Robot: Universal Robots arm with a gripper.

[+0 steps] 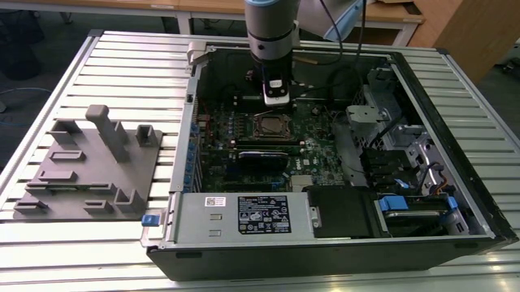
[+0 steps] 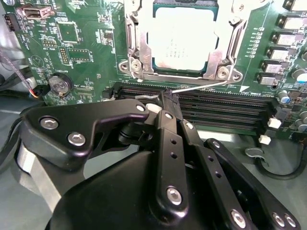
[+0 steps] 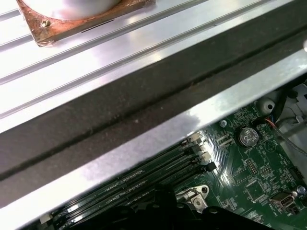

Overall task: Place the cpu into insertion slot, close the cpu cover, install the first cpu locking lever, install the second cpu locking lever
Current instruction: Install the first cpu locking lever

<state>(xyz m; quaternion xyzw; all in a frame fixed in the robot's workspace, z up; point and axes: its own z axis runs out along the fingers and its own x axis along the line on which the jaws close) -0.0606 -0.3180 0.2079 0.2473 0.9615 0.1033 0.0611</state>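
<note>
While I look down from the exterior view, the arm stands inside the open computer case [image 1: 325, 258] on the slatted table [image 1: 130, 67], its gripper [image 1: 274, 103] hanging just behind the insertion slot [image 1: 272, 125]; a grey moulded fixture [image 1: 89, 164] lies outside the case, toward the exterior view's left.

What I cannot judge from there, the second wrist view gives me. The cpu [image 2: 183, 36] sits in the slot, silver face up, and the cpu cover [image 2: 139, 43] lies flat around it, framing it. The gripper [image 2: 168, 96] has its jaws drawn together with no gap showing. A thin wire locking lever [image 2: 201, 86] meets the tip, though I cannot tell whether it is pinched or only touched. Long black memory slots [image 2: 225, 103] run just beneath.

From the first wrist view I get the case's metal rim [image 3: 158, 139], the memory slots' ends and a coin-cell battery [image 3: 247, 136] on the green board.
</note>
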